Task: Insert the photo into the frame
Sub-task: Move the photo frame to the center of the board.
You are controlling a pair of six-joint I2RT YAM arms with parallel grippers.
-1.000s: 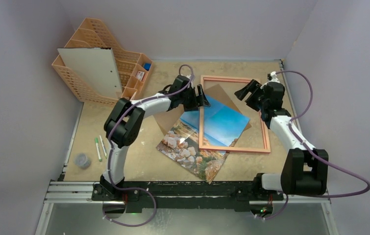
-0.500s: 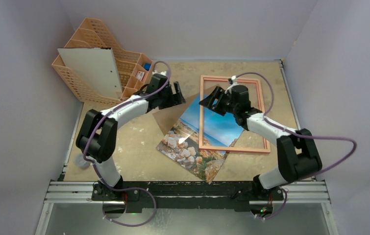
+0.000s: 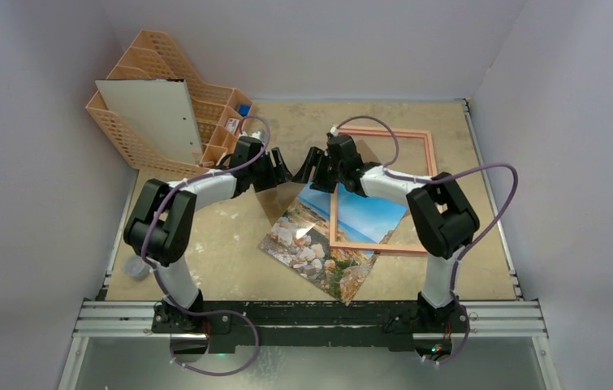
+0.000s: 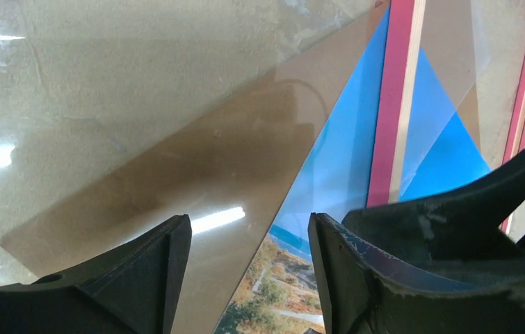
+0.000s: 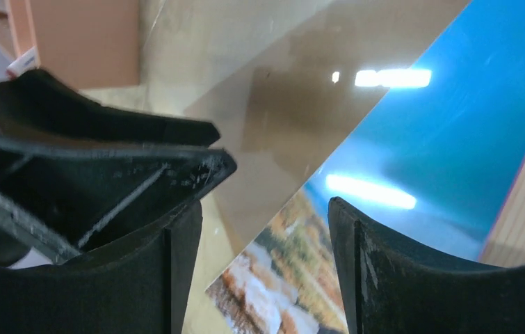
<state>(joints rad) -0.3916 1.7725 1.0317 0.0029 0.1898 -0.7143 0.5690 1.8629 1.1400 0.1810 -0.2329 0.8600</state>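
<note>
One photo is lying on the counter, its blue end sitting under the one frame. The left tool and right tool are both hovering released, empty, above one backing board.

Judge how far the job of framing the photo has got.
Done: nothing fitted; the photo lies skewed, partly under the frame's left rail. In hand: the left gripper and right gripper, both open and empty, hover together over the brown backing board's edge by the photo. Left: square the photo inside the frame.
</note>
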